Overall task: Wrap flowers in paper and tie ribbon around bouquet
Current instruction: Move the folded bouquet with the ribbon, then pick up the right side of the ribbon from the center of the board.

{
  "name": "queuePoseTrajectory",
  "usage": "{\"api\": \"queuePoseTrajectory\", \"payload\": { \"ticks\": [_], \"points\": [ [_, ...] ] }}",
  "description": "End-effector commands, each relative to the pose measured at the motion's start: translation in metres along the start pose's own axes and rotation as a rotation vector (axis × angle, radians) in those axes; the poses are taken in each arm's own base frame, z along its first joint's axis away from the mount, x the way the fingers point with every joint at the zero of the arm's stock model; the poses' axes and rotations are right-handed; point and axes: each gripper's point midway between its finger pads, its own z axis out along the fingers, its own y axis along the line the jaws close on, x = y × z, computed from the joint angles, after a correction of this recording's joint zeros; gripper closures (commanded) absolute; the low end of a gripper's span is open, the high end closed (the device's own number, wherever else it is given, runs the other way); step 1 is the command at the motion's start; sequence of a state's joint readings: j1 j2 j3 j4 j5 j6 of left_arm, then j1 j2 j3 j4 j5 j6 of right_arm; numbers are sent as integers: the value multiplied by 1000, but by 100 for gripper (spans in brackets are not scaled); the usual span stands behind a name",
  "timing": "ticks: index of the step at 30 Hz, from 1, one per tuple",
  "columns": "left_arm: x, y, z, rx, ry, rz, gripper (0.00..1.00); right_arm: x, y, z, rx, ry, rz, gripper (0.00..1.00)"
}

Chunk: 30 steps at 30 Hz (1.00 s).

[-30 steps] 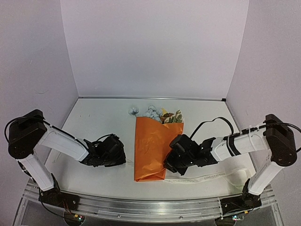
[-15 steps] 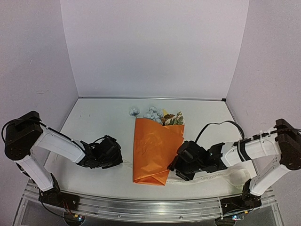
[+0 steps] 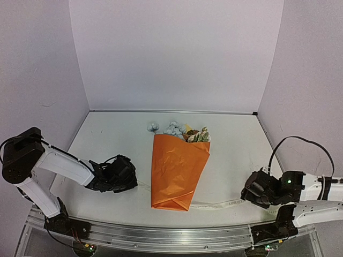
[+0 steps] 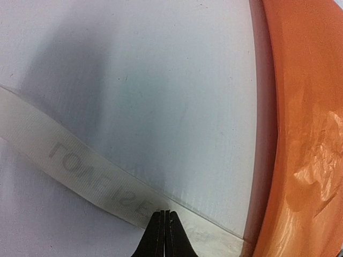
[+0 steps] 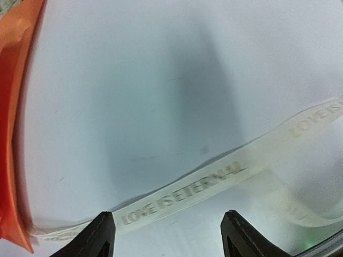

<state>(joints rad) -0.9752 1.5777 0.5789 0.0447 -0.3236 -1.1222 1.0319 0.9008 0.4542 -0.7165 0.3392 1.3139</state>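
While the bouquet (image 3: 178, 170) lies on the table (image 3: 107, 142) between the two arms, with the flowers (image 3: 174, 128) poking out of its wide far end, the left gripper (image 3: 130, 180) sits low on the table just beside the bundle's left edge. Its jaws are pressed fully together. In the left wrist view their tips rest right on the upper edge of the ribbon (image 3: 225, 204), which runs slantwise beneath them and disappears under the orange paper (image 4: 300, 134) at the right. Whether the fabric is actually caught between the tips cannot be told. The right gripper (image 3: 251, 190) is well apart from the bouquet, out near the table's near right corner, and its jaws stand wide apart with nothing between them. In the right wrist view the lettered ribbon lies flat on the table just beyond the spread tips, crossing from the paper's narrow end at the lower left up toward the right, with a second length of it looping back beneath.
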Motion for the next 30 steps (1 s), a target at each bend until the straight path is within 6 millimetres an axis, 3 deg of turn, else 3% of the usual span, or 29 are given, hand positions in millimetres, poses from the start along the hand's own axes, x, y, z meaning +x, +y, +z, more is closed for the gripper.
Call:
{"api": "queuePoseTrajectory", "payload": {
  "ticks": [1,4,9,20,24,30],
  "points": [
    [-3,-4,-7,18,-4,14,97,-14,-85,6,225,-90,-3,32],
    [-4,-4,-8,22,-2,17,96,-8,-107,14,258,-68,87,34],
    [-4,-4,-9,23,-2,26,96,-7,-121,21,275,-55,164,32],
    [-5,-5,-9,22,-3,38,96,4,-120,41,263,57,326,33],
    [-5,-5,-9,19,-2,47,96,-2,-117,43,254,43,332,34],
    [-5,-4,-7,12,0,47,96,-6,-113,48,261,71,345,44]
  ]
}}
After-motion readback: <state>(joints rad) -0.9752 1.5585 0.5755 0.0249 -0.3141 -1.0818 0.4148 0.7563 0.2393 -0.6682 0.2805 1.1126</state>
